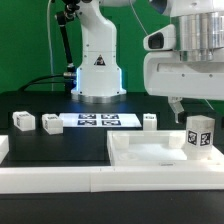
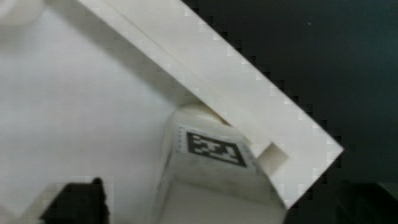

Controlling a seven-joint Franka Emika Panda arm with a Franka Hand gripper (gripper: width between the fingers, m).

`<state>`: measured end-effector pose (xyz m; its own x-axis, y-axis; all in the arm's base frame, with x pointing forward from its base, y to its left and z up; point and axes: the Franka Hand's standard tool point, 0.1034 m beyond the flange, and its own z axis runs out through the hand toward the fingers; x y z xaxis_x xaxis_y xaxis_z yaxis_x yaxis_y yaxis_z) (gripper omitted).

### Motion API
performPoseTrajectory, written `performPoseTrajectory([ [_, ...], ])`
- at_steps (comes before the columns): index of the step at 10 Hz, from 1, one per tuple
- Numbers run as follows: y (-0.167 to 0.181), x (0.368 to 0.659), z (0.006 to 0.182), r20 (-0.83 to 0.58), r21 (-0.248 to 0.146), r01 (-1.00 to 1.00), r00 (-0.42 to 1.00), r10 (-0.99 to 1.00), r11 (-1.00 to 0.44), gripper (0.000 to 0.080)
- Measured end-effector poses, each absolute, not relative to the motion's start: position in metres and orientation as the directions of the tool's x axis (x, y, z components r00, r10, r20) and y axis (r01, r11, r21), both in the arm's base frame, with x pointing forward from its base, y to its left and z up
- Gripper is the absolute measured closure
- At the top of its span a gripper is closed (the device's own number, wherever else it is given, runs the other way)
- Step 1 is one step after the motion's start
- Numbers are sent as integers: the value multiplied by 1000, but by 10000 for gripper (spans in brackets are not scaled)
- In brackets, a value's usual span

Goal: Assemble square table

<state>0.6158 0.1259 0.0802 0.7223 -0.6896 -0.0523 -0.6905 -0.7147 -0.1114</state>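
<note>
The square table's white slab point(image 1: 150, 152) lies at the exterior view's front right. A white leg block point(image 1: 198, 134) with a black-and-white tag stands upright on its right end. My gripper point(image 1: 190, 108) hangs just above this leg, open. In the wrist view the slab point(image 2: 89, 110) fills the frame, with its raised rim running diagonally. The tagged leg point(image 2: 217, 150) stands between my two dark fingertips point(image 2: 75, 203), with a gap on each side. The gripper point(image 2: 222, 208) holds nothing. Three more leg blocks sit on the black table: two at the left point(image 1: 22, 121) point(image 1: 50, 123) and one behind the slab point(image 1: 149, 121).
The marker board point(image 1: 97, 120) lies flat in front of the robot base point(image 1: 97, 75). A long low white barrier rail point(image 1: 70, 180) runs along the front edge. Black cables trail at the back left.
</note>
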Motion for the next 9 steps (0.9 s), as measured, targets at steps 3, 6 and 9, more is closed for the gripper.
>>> performPoseTrajectory([
  [3, 125, 615, 79, -8, -124, -381, 923, -384, -916, 150],
  [6, 124, 615, 79, 23, -120, -143, 989, -147, -982, 150],
  [9, 122, 618, 80, 56, -93, 51, 997, 46, -994, 150],
])
